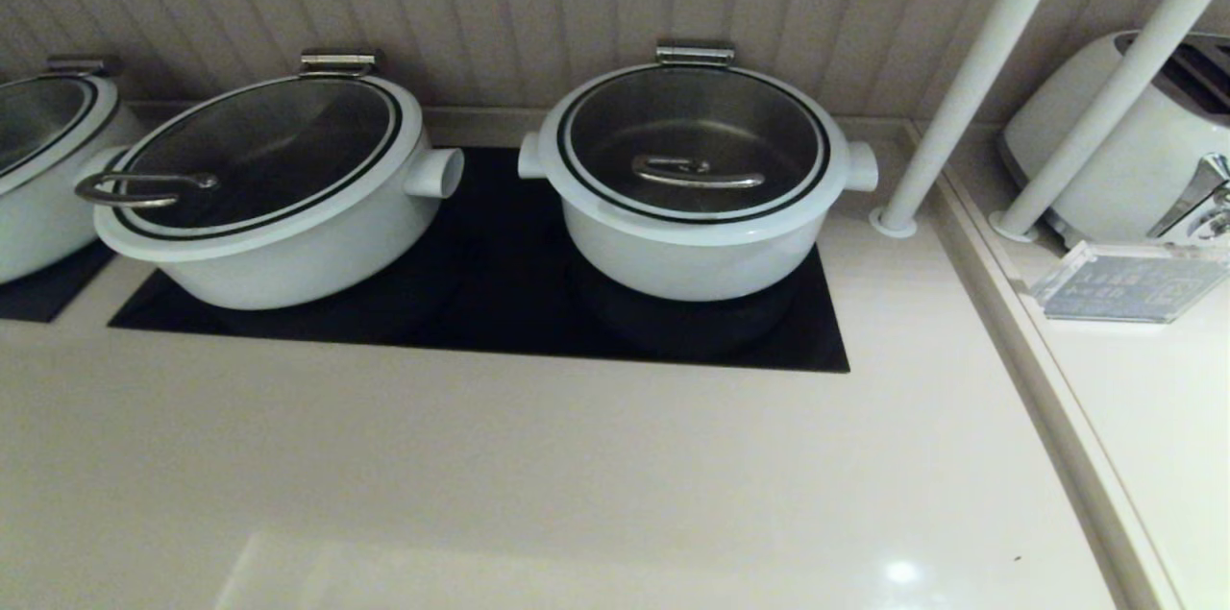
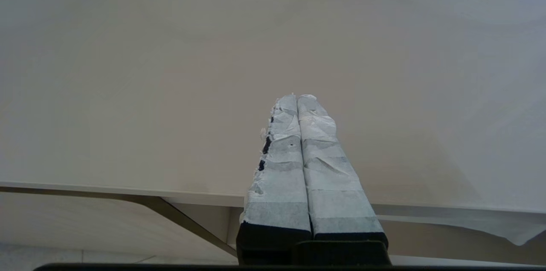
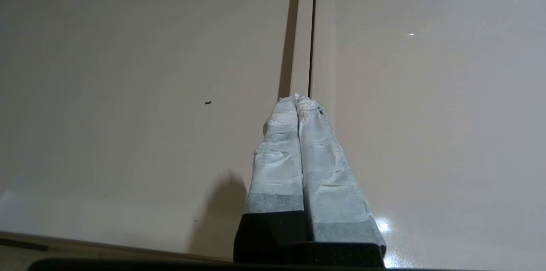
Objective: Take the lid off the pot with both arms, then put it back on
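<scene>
- The left gripper (image 2: 297,97) hangs over the near edge of the pale beige counter (image 2: 170,70), its two tape-wrapped fingers (image 2: 283,155) pressed together on nothing
- The right gripper (image 3: 296,98) hovers low over the counter seam (image 3: 311,27), fingers closed and empty too
- Only the head view shows the round white pot (image 1: 694,245) on the black cooktop panel (image 1: 500,303), its glass lid with a metal handle (image 1: 694,144) seated on it; neither arm appears there
- A second white lidded pot (image 1: 279,245) stands just beside it, and a white toaster (image 1: 1134,149) sits off to the right
</scene>
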Controlling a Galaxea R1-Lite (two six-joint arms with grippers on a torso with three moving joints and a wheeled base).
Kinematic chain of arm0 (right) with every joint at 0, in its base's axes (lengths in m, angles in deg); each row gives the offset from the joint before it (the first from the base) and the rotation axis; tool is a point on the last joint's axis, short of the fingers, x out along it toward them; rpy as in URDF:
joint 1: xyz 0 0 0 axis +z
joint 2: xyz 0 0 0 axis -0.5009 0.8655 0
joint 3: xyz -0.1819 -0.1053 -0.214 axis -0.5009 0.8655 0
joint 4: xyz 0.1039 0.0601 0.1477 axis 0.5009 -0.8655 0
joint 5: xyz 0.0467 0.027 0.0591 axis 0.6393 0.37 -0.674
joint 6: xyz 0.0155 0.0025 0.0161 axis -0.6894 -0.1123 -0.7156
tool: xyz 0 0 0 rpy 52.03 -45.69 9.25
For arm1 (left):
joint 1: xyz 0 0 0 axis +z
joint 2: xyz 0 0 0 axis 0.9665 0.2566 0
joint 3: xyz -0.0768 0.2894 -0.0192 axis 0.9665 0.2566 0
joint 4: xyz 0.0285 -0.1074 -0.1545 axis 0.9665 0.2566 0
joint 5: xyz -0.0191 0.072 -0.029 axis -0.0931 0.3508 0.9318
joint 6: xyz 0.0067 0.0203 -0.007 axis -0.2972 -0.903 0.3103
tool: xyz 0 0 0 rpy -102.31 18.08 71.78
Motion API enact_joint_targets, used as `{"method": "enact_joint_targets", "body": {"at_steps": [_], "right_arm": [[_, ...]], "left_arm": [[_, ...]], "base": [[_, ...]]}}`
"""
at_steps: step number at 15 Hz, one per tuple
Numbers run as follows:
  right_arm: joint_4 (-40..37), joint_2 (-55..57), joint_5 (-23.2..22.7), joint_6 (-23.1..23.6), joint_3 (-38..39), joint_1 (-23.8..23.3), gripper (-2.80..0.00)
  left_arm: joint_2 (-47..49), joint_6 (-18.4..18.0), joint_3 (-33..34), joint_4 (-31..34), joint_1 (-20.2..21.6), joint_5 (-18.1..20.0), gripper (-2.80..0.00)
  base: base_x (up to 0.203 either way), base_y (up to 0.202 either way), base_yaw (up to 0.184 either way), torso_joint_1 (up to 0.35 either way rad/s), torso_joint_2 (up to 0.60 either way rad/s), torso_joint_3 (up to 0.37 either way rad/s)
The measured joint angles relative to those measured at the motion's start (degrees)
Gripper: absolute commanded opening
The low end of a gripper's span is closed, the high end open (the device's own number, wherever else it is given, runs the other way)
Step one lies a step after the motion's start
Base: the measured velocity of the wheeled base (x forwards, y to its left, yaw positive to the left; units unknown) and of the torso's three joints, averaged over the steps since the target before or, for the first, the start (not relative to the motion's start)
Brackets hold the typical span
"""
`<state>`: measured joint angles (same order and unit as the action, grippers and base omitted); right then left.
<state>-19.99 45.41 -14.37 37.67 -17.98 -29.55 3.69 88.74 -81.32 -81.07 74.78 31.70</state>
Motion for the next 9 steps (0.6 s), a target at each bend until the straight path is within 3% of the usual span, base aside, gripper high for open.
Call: {"method": "enact_joint_targets", "body": {"at_steps": [9], "right_arm": [[0.0,0.0,0.0,0.0,0.0,0.0,-2.80]], "left_arm": [[0.0,0.0,0.0,0.0,0.0,0.0,-2.80]], "base": [[0.000,0.000,0.000,0.000,0.00,0.000]]}}
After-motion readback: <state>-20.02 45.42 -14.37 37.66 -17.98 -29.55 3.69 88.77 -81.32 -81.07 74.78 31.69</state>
